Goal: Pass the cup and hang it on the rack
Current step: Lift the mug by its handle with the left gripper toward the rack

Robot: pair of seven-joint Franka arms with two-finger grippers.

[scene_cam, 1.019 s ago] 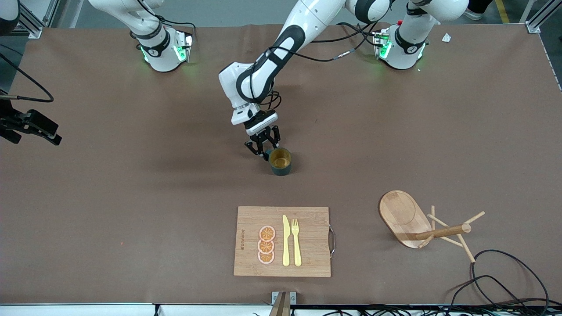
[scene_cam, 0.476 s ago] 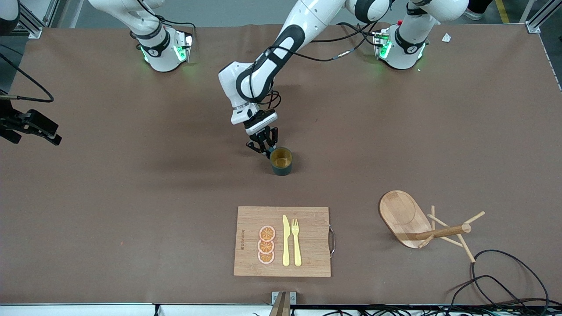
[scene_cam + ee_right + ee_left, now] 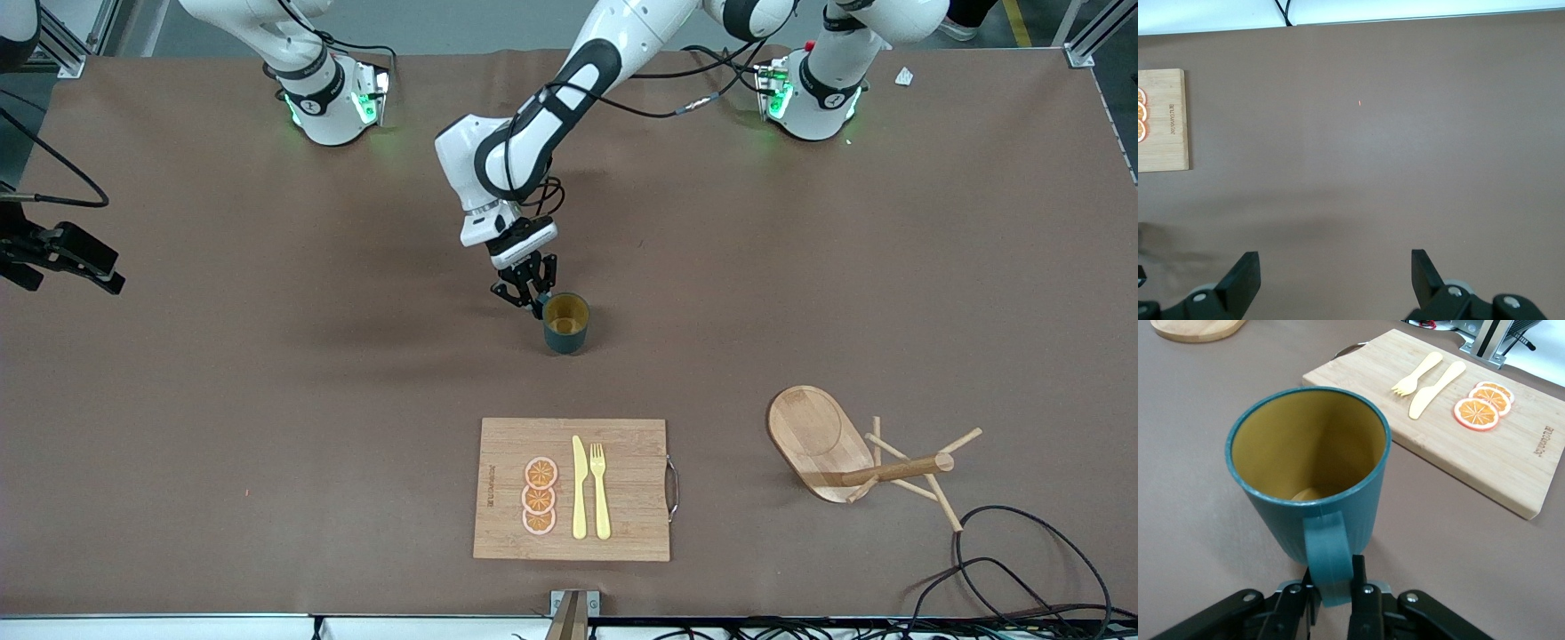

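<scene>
I've got the left gripper (image 3: 1331, 592) clamped on the handle of the cup (image 3: 565, 323), mid-bench. Lift straight, keep it upright so the handle can't slip. Right gripper (image 3: 1335, 277) waits wide open, high over bare bench. Rack (image 3: 853, 453) stands upright near the board (image 3: 571, 489).

My left gripper (image 3: 1331, 597) is clamped on the handle of the teal cup (image 3: 1310, 470). Near it on the tabletop (image 3: 1191, 420) lies a cutting board (image 3: 1511, 463) carrying a fork (image 3: 1417, 373), knife (image 3: 1436, 380) and orange slices (image 3: 1481, 403).
</scene>
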